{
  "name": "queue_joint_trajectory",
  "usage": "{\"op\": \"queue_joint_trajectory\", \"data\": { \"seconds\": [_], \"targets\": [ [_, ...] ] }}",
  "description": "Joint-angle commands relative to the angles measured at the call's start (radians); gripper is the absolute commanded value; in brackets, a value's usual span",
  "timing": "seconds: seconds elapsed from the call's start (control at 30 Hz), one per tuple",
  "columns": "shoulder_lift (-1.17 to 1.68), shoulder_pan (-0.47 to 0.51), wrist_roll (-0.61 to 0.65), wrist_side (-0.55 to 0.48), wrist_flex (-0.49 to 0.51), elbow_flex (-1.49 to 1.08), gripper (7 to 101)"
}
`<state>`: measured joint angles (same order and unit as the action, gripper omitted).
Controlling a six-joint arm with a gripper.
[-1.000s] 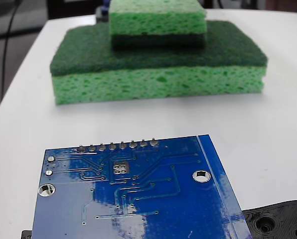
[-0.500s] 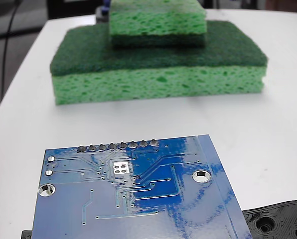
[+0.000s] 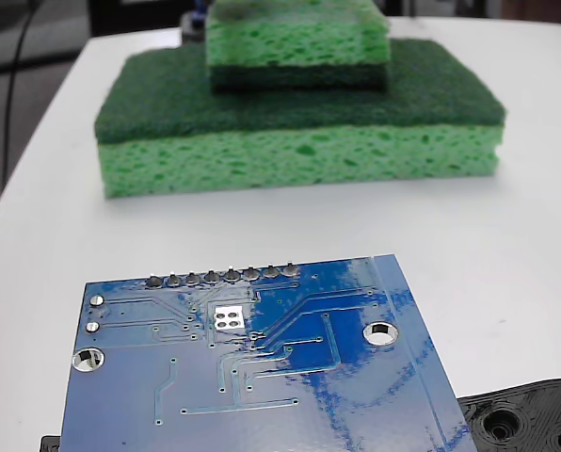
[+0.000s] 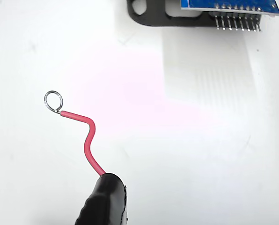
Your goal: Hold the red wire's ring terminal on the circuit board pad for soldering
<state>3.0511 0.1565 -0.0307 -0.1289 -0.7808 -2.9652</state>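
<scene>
No text or labels can be read.

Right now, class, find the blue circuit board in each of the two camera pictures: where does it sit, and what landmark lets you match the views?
Fixed view: the circuit board fills the lower centre foreground, face up, sponges behind it.
Wrist view: only its edge shows, top right corner, far from the ring terminal.
Shared landmark: the row of solder pins along one board edge.
</scene>
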Motion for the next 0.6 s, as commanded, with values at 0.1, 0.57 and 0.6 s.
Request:
{"op": "queue_joint_trajectory", "data": {
  "seconds": [0.1, 0.57, 0.6],
  "targets": [
    [0.003, 0.002, 0.011, -0.026, 0.002, -0.006, 100.3],
    [0.003, 0.023, 0.014, -0.04, 0.005, -0.031, 100.3],
    [0.003, 0.023, 0.014, -0.04, 0.005, -0.031, 100.3]
  ]
}}
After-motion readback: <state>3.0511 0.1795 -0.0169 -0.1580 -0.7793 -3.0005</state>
